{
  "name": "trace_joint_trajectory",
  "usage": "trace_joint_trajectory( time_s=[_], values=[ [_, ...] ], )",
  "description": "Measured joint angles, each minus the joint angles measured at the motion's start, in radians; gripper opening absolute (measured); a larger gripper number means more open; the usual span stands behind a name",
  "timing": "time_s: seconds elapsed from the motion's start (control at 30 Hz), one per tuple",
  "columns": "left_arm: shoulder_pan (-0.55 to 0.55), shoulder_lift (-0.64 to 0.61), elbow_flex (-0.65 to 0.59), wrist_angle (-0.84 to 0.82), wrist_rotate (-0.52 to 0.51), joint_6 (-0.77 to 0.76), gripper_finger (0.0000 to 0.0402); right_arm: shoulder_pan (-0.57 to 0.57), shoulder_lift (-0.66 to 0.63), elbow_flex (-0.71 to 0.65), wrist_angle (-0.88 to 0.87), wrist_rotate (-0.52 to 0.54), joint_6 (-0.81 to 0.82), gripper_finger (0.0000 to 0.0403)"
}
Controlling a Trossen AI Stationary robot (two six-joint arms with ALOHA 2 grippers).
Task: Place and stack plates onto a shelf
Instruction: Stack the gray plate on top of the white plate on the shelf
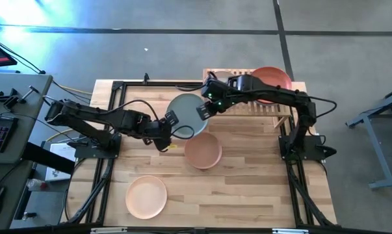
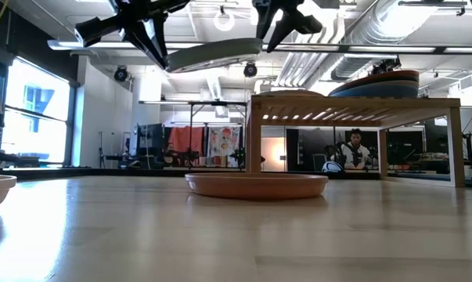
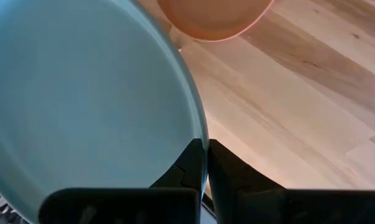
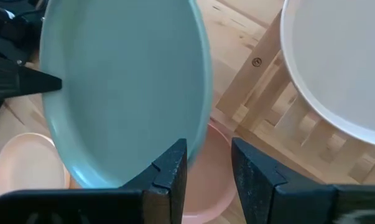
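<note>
A pale sage plate [image 1: 186, 112] [image 2: 212, 55] hangs in the air over the middle of the table, tilted, just left of the shelf [image 1: 274, 107] [image 2: 353, 102]. My left gripper [image 1: 164, 125] [image 3: 205, 155] is shut on its left edge. My right gripper [image 1: 204, 109] [image 4: 209, 165] is open at the plate's right edge, with one finger [image 4: 173, 165] against the rim and the other clear of it. The shelf top carries an off-white plate [image 4: 342, 62] and a stack topped by an orange-red plate [image 1: 274, 77]. My left gripper pinches the sage plate's rim [image 3: 199, 127] between its two fingers, one on the upper face and one beneath. It comes in from the table's left side. The plate is lifted clear and tilted. My right gripper is open at the opposite rim [image 4: 203, 134]; whether it touches cannot be told.
A tan-pink plate [image 1: 203, 151] [image 2: 255, 186] lies on the table right under the held plate. A peach plate [image 1: 146, 197] sits near the front left. A person sits in the room beyond the shelf. Bare wood shows on the front right of the table.
</note>
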Motion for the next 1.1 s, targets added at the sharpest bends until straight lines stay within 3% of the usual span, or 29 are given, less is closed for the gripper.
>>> trace_joint_trajectory(
  time_s=[0.27,0.53,1.1],
  values=[
    [0.0,0.0,0.0,0.017,-0.009,0.0,0.0001,0.0,0.024,0.0,0.003,-0.003,0.0,0.0097],
    [0.0,0.0,0.0,0.023,-0.006,-0.029,0.0009,-0.001,0.029,0.0,0.022,-0.003,0.008,0.0008],
    [0.001,0.0,-0.001,0.044,0.016,-0.131,0.0017,-0.001,0.029,0.0,0.01,-0.005,0.097,0.0001]
  ],
)
